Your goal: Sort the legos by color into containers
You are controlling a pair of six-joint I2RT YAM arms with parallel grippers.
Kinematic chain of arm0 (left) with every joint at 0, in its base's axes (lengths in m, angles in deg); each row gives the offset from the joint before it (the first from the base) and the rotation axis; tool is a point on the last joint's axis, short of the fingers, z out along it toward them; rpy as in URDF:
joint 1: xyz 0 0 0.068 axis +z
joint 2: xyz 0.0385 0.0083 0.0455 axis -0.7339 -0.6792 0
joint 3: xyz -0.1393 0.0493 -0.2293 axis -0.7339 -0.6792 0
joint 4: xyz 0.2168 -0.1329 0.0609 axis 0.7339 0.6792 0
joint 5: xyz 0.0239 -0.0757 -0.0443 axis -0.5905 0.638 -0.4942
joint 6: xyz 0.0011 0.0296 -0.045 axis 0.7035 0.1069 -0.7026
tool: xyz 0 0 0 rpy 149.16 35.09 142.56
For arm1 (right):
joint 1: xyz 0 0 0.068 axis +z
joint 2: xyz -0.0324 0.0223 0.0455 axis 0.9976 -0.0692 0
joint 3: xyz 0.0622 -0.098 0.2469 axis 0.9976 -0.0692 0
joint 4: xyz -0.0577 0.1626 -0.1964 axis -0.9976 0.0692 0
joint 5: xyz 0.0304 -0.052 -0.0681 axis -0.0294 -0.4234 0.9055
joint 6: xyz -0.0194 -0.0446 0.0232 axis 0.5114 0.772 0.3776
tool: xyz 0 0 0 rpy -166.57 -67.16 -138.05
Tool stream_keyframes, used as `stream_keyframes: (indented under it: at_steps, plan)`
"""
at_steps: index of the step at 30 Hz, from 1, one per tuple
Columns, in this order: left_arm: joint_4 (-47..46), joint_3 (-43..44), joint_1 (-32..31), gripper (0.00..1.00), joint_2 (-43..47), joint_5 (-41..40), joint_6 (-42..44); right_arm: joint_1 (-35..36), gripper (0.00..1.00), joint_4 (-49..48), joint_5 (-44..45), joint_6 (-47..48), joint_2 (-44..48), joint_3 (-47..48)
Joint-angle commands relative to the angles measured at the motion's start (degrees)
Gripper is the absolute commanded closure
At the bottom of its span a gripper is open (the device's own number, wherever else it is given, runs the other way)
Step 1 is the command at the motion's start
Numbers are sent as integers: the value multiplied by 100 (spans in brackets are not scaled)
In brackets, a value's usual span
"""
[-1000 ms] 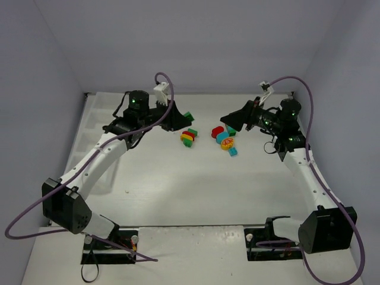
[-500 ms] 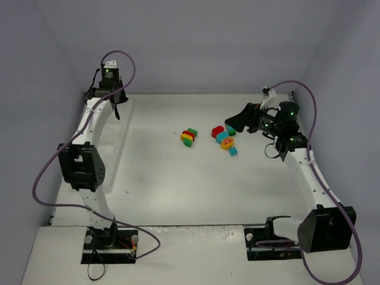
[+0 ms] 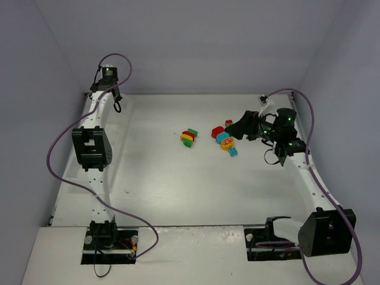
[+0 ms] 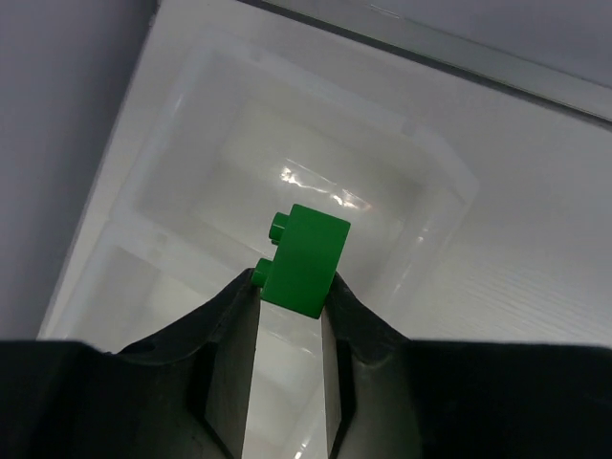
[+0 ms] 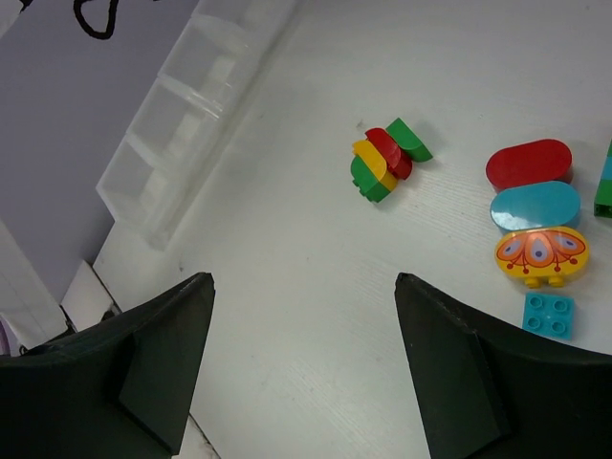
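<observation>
My left gripper (image 4: 292, 284) is shut on a green lego brick (image 4: 308, 256), held above a compartment of the translucent white tray (image 4: 442, 164). From the top view that gripper (image 3: 111, 94) is at the far left back corner. My right gripper (image 5: 303, 279) is open and empty, and hovers just right of the loose legos (image 3: 233, 130). On the table lie a green-red-yellow clump (image 5: 382, 163), a red oval brick (image 5: 529, 163), a teal oval brick (image 5: 535, 206), a yellow patterned brick (image 5: 540, 253) and a small teal square brick (image 5: 549, 316).
The row of containers (image 5: 182, 96) runs along the left edge of the table, beside the purple wall. One more green brick (image 5: 604, 186) shows at the right edge of the right wrist view. Both arms' cables loop over the back corners.
My left arm has swung from the middle of the table to the far left back corner, carrying the green brick over the tray. My right gripper has shifted slightly right.
</observation>
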Motion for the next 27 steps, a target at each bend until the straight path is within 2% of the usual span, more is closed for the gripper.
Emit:
stream_keyframes:
  at_steps: [1,6,7,10,15,17,20,21,23,24,27]
  plan:
    - [-7,576,282,75,17,-30,105,6,27,-174,-96,100,226,-4]
    - [73,911,309,58,-204,138,158,6,27,-60,-26,117,253,-48]
    - [29,894,309,52,-204,182,167,6,27,-51,-17,126,270,-48]
    - [20,833,309,45,-161,270,141,6,27,-7,44,135,271,-57]
    - [-23,394,231,41,392,717,88,6,27,107,395,126,367,-39]
    - [-102,-124,117,41,963,1025,96,-12,28,255,807,126,429,-13]
    - [-331,-959,-454,40,1824,1403,333,-152,29,510,1316,91,446,40]
    - [-401,-1152,-864,40,2226,1404,395,-196,29,572,1458,56,481,49]
    - [-567,-1774,-1349,39,2580,1650,553,-328,30,713,1861,-58,516,49]
    - [-638,-1978,-1865,39,2878,1694,571,-372,31,713,2003,-84,551,40]
    - [-797,-2612,-2572,39,3205,1790,388,-390,32,1240,2739,-93,534,49]
